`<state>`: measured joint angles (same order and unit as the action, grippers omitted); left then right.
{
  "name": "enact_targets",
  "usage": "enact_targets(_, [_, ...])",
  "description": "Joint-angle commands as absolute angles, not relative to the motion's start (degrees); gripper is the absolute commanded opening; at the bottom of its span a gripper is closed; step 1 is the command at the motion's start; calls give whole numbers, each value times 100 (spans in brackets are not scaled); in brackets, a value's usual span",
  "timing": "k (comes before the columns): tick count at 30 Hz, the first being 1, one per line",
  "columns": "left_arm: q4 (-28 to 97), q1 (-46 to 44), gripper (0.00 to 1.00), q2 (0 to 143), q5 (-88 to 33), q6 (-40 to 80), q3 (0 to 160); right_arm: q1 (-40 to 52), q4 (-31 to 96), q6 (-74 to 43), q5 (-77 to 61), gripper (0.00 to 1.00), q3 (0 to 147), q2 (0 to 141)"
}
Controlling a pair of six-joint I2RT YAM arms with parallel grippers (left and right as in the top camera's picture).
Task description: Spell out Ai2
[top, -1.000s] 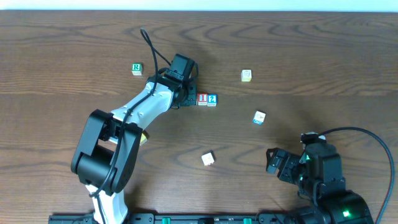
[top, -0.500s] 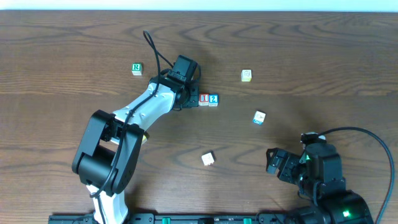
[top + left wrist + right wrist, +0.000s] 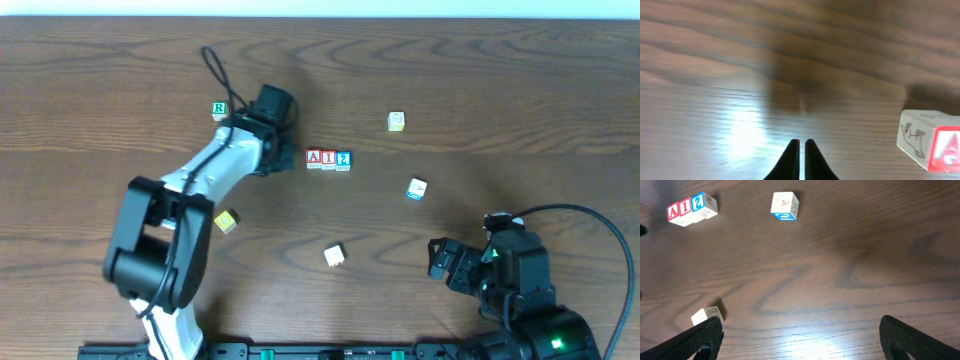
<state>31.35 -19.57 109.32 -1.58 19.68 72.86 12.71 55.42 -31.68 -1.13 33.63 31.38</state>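
Observation:
Three letter blocks stand touching in a row on the table: a red A block [image 3: 314, 159], a red I block [image 3: 328, 160] and a blue 2 block [image 3: 343, 160]. The row also shows in the right wrist view, with the A [image 3: 673, 212] at its left end and the 2 [image 3: 700, 202] at its right. My left gripper [image 3: 283, 160] is shut and empty, just left of the A block [image 3: 939, 147], apart from it. My right gripper [image 3: 437, 258] is open and empty near the front right.
Loose blocks lie around: a green R block [image 3: 220, 110], a yellow block [image 3: 226, 221], a pale block [image 3: 397, 121], a blue-lettered block [image 3: 417, 188] and a white block [image 3: 334, 256]. The last two show in the right wrist view [image 3: 784, 206] [image 3: 707, 316].
My left gripper has drawn back to the left, away from the row. The red A block, hidden under it before, now shows at the row's left end.

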Motion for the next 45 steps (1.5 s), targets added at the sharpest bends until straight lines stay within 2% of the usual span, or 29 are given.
enact_targets(1, [3247, -1813, 61, 9996, -462, 1605, 7819, 1282, 5533, -3256, -110, 99, 3354, 3114])
enact_targets(2, [3321, -1789, 95, 9758, -513, 1623, 7926, 1282, 5533, -3256, -110, 99, 3354, 3114])
enact_targets(9, [3570, -1780, 95, 8331, -276, 1352, 8136, 1282, 5535, -3256, -110, 99, 3354, 3114])
enact_targets(14, [3594, -1780, 95, 7981, -235, 1345, 8136, 1282, 5535, -3256, -110, 99, 3352, 3114])
enact_targets(19, [4595, -1758, 95, 7806, 102, 386, 8138, 1282, 5533, -3256, -110, 99, 3352, 3114])
enact_targets(24, [5363, -1758, 96, 7417, 666, 384, 8138, 1282, 5535, -3256, -110, 99, 3352, 3114])
enact_targets(30, [6259, -1551, 95, 6302, 740, 384, 8062, 1282, 5535, -3256, -110, 99, 3352, 3114])
enact_targets(37, [6066, -331, 95, 4429, -73, 156, 6584, 1282, 5533, -3256, -110, 99, 3354, 3114])
enact_targets(45, [5417, 71, 95, 2355, -390, -176, 4510, 1282, 5535, -3256, -110, 99, 3352, 3114])
